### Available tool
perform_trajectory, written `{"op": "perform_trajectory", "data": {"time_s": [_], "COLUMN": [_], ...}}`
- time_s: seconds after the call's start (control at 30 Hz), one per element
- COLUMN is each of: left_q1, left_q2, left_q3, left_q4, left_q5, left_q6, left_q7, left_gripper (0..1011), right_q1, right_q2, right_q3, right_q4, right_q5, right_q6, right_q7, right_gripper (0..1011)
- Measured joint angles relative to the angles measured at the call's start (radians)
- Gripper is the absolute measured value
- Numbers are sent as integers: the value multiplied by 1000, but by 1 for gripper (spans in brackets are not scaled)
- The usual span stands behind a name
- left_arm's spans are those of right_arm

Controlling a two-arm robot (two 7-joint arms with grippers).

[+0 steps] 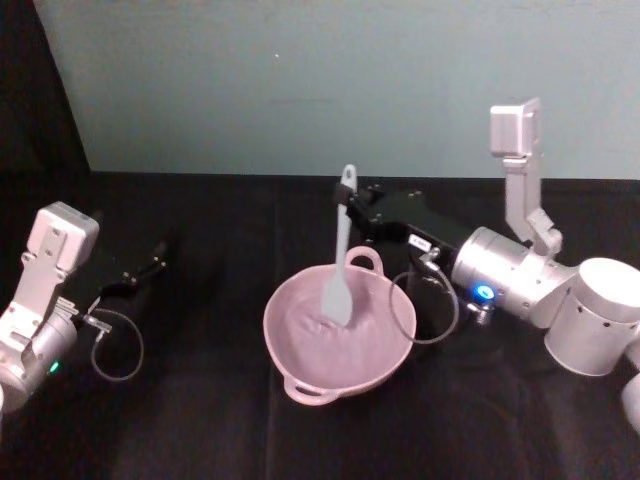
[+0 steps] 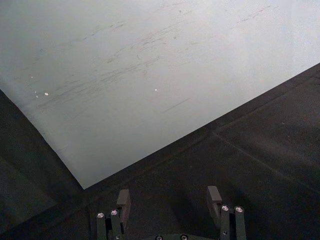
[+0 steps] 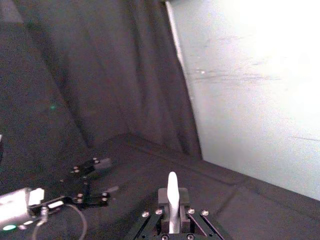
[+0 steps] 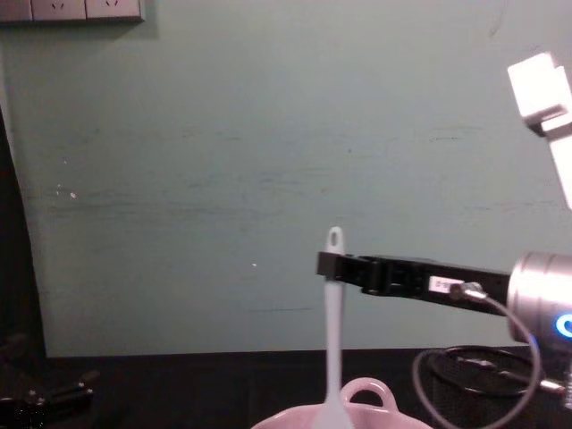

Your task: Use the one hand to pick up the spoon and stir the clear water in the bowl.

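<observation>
Over the bowl: spoon gripped, stir in hand

At far left my left gripper (image 2: 168,200) sits parked low over the table (image 1: 200,430), its fingers spread apart and holding nothing. At the centre of the work the pink bowl (image 1: 372,350) stands on the table, with a loop handle on its far rim. The spoon (image 1: 341,250) stands nearly upright in it, blade down inside the bowl toward the far side and the holed end up. Right of that, my right gripper (image 4: 329,265) reaches in level from the right side and is clamped on the upper handle, just under the hole.

I judge the pick-up done and the stir to be the step in hand. Next I'd want small circles, with the blade kept low and off the bowl's wall so the bowl neither slides nor tips.

The table is draped in black. A pale teal wall (image 1: 300,80) stands behind it, with a dark curtain (image 1: 40,90) at the wall's left and sockets (image 4: 71,9) high up.
</observation>
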Motion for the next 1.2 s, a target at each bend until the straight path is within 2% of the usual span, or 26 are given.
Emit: {"op": "perform_trajectory", "data": {"time_s": [0.13, 0.3, 0.47, 0.57, 0.7, 0.87, 0.97, 1.2], "left_q1": [0, 0, 0, 0, 0, 0, 0, 0], "left_q2": [0, 0, 0, 0, 0, 0, 0, 0], "left_q3": [0, 0, 0, 0, 0, 0, 0, 0], "left_q4": [0, 0, 0, 0, 0, 0, 0, 0], "left_q5": [0, 0, 0, 0, 0, 0, 0, 0], "left_q6": [0, 0, 0, 0, 0, 0, 0, 0], "left_q7": [0, 0, 0, 0, 0, 0, 0, 0], "left_gripper": [1005, 1005, 1005, 1005, 1005, 1005, 1005, 1005], "right_q1": [-21, -53, -82, -88, -91, -81, -61, -21], "right_q2": [31, 64, 92, 94, 90, 59, 36, 7], "right_q3": [29, 48, 48, 41, 24, -8, -27, -41], "right_q4": [-29, -76, -129, -145, -161, -161, -133, -69], "right_q5": [-5, -7, -6, -2, 7, 32, 42, 52], "right_q6": [1, 13, 32, 38, 43, 43, 39, 28], "right_q7": [-14, -19, -3, 11, 32, 58, 68, 76], "right_gripper": [113, 113, 114, 113, 114, 114, 113, 113]}}
